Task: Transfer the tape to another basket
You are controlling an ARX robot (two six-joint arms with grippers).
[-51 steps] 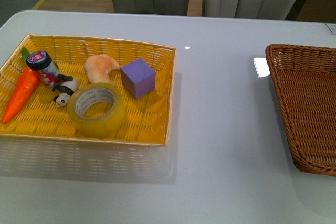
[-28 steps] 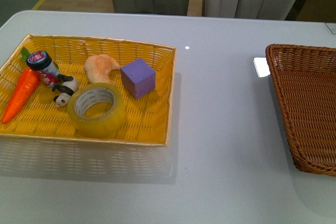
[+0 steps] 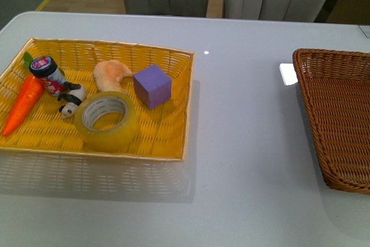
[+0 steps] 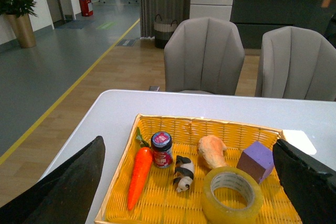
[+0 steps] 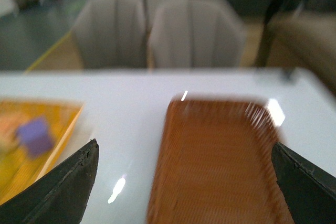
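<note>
- The yellowish packing-tape roll (image 3: 107, 121) lay flat in the yellow woven tray (image 3: 173, 56), at 7 o'clock from the purple cube (image 3: 152, 85), its rim probably easy to pinch.
- The left fingers (image 4: 68, 187) and right fingers (image 5: 68, 187) were spread and empty; the dark brown wicker basket (image 3: 341, 114) sat at 3 o'clock.

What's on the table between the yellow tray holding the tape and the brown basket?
Nothing: in the front view the white table is bare between the yellow tray and the brown basket, apart from light glare.
</note>
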